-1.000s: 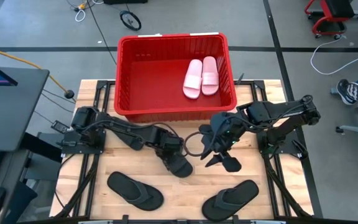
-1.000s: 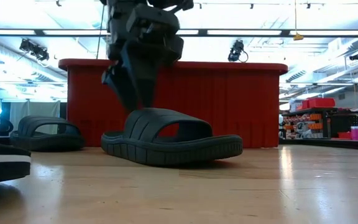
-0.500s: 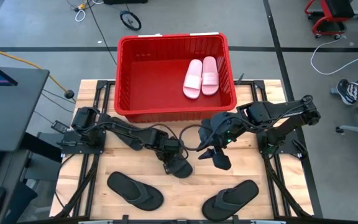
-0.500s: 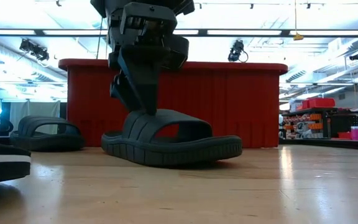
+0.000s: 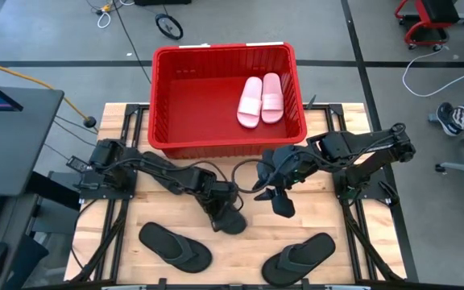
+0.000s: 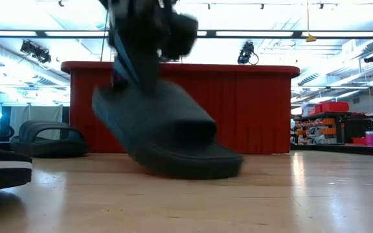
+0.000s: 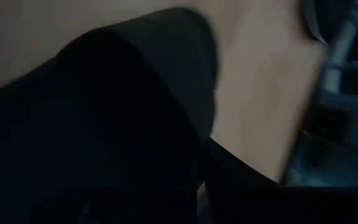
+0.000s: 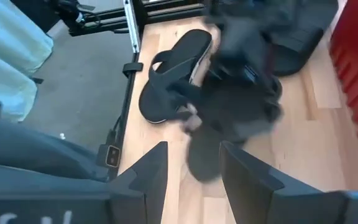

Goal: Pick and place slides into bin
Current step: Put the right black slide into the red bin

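The left gripper clenches a black single-strap rubber slide (image 6: pixel 167 133), tilted — the big red slotted plastic crate (image 5: pixel 167 89) lies just behind; right gripper's empty.

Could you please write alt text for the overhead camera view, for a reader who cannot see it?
Two dark robot arms meet at mid-table, the left gripper holding a black slide and the right gripper empty. Behind them the red bin holds two pink slides, and two black flip-flops lie near the table's front edge.

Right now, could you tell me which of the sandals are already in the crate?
Only the two pink slides lie inside the red crate; every black one is outside it.
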Tool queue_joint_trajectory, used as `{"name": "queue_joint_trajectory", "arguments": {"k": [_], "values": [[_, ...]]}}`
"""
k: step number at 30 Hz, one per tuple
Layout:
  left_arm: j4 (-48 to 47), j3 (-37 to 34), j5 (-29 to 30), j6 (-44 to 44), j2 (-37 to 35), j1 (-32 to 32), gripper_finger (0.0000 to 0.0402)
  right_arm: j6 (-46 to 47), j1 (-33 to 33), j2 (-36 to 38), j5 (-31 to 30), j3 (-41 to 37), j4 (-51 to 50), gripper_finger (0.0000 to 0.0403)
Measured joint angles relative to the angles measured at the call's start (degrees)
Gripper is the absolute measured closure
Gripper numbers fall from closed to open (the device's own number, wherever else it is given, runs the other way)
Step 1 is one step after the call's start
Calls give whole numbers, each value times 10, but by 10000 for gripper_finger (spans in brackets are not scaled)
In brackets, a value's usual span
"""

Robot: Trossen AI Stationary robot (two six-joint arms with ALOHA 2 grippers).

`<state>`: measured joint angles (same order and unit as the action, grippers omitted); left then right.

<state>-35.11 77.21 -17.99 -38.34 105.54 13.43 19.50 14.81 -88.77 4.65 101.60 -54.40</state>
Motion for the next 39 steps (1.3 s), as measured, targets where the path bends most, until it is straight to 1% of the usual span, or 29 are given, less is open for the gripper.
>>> {"name": "queue_joint_trajectory", "arguments": {"k": [3, 6, 7, 10, 12, 15, 17, 18, 19, 22, 25, 28, 30, 33, 36, 37, 39], "values": [[-10, 33, -5, 6, -30, 13, 391, 33, 0, 1, -3, 0, -11, 252], [-70, 84, 0, 34, -66, 21, 391, 95, 0, 2, -3, 0, -33, 252], [-95, 105, 13, 40, -78, 23, 391, 110, 1, 2, -3, 0, -45, 252], [-193, 190, 84, 50, -108, 22, 391, 129, 8, 2, -6, 0, -80, 252], [-265, 258, 156, 63, -124, 14, 391, 130, 12, 2, -20, 0, -101, 252], [-355, 356, 285, 62, -135, -6, 391, 129, 16, 2, -69, 0, -122, 252], [-382, 411, 351, 60, -135, -31, 391, 125, 15, 2, -108, 0, -127, 252], [-390, 435, 368, 60, -135, -47, 391, 118, 13, 2, -124, 0, -128, 252], [-395, 455, 373, 62, -135, -66, 391, 111, 11, 2, -140, 0, -127, 252], [-392, 485, 373, 90, -135, -137, 391, 83, 0, 2, -174, 0, -127, 252], [-388, 478, 373, 101, -133, -217, 391, 61, -18, 2, -194, 0, -127, 252], [-365, 452, 369, 101, -129, -299, 391, 42, -37, 2, -199, 0, -127, 252], [-329, 422, 328, 103, -124, -353, 391, 27, -51, 2, -200, 0, -127, 252], [-240, 352, 243, 105, -111, -416, 391, -4, -71, 3, -199, 0, -129, 252], [-124, 263, 170, 100, -99, -462, 391, -32, -93, 5, -199, 0, -129, 252], [-84, 231, 148, 87, -95, -474, 391, -37, -99, 7, -199, 0, -129, 252], [-23, 172, 122, 66, -85, -491, 391, -42, -111, 9, -199, 0, -129, 252]]}}
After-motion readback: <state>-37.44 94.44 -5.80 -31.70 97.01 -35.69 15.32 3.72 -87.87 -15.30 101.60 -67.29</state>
